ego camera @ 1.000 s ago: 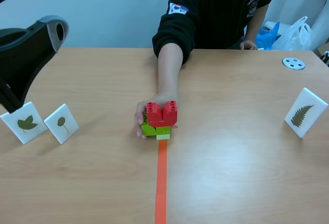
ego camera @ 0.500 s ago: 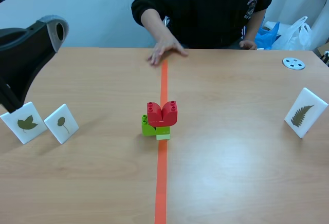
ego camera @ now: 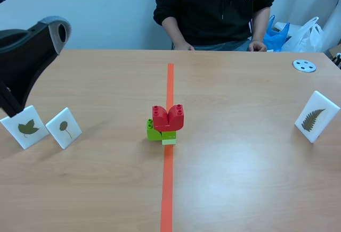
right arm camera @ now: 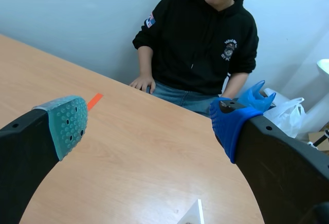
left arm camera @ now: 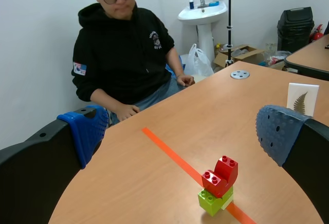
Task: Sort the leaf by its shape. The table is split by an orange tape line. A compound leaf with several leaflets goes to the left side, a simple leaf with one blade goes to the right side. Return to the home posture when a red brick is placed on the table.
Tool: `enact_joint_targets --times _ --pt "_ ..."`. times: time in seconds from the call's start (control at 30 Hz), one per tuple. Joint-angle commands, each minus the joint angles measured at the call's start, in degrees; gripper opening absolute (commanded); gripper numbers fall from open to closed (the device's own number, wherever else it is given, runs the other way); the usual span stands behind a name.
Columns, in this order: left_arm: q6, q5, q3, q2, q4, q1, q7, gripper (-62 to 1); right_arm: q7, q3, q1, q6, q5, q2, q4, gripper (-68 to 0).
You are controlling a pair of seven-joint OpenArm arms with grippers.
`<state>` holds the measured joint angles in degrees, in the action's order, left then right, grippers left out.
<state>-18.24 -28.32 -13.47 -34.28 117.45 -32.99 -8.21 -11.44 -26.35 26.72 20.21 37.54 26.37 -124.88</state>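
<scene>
The person's hand [ego camera: 184, 46] has been drawn back to the table's [ego camera: 245, 184] far edge, upper centre. The red brick [ego camera: 168, 117] is seen unmoved on green bricks [ego camera: 156, 132] on the tape line [ego camera: 167, 195], mid-frame. A large-leaf card [ego camera: 23, 127] and a small-leaf card [ego camera: 64, 127] are stood at middle left, and a fern card [ego camera: 317, 116] at middle right. The left gripper [left arm camera: 182, 131] and the right gripper [right arm camera: 149, 124] are held wide, with nothing gripped.
</scene>
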Motion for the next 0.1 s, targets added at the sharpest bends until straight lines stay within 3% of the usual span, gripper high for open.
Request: enact_joint_targets --times 0.0,0.07 --pt "0.04 -0.55 -0.15 0.31 0.63 0.15 -1.03 0.9 0.83 -0.11 -0.04 -0.44 0.2 0.76 0.0 -18.6" --pt "0.04 -0.55 -0.15 0.31 0.63 0.15 -1.03 0.9 0.83 -0.11 -0.04 -0.44 0.2 0.76 0.0 -18.6"
